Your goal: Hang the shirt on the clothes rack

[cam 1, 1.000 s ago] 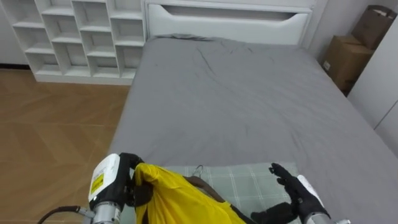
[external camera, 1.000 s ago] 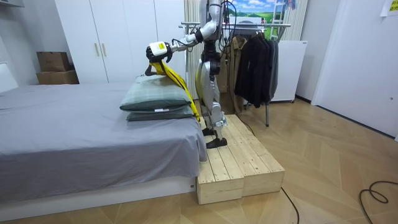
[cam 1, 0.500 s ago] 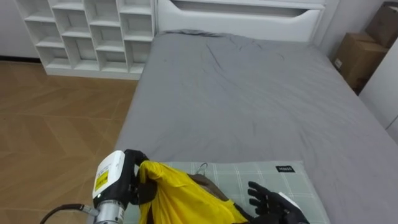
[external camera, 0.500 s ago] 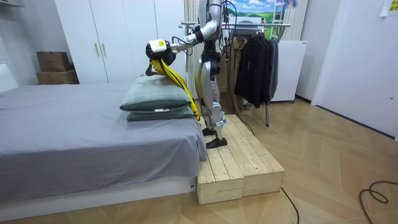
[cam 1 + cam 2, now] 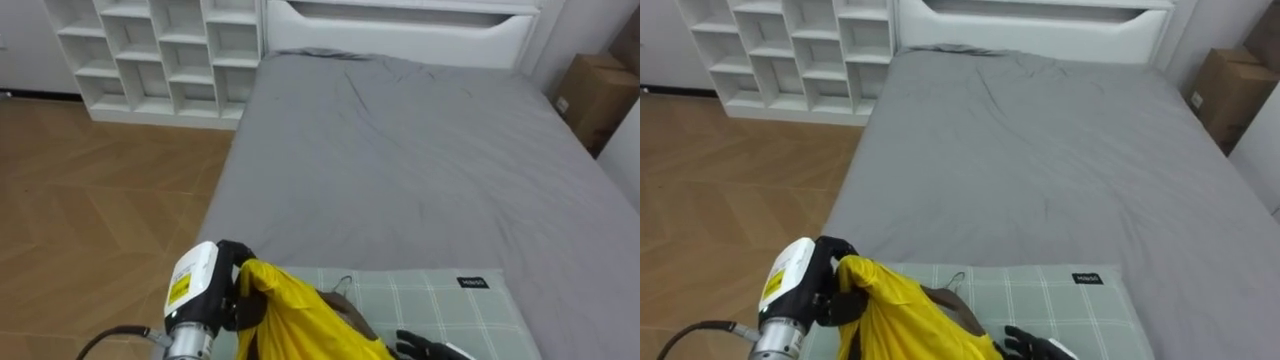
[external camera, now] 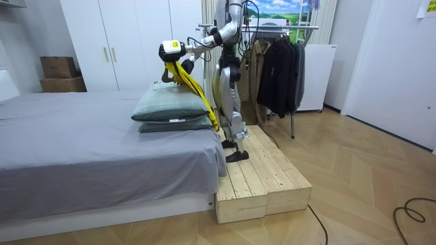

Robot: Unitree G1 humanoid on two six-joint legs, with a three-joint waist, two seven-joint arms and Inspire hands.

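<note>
Left eye view: left hand (image 5: 230, 300) near left, fingers curled tight round top of yellow garment (image 5: 300, 325), above green checked pillow (image 5: 440, 300). Right hand (image 5: 425, 348) at near edge, fingers straight, just beside garment.
Room view: garment hanging from raised left hand over pillow on grey bed (image 6: 82, 136).

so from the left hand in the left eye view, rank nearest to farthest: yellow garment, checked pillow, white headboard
1. yellow garment: gripped in the left hand itself.
2. checked pillow: just below the hand, to its right.
3. white headboard: far end of the bed.
</note>
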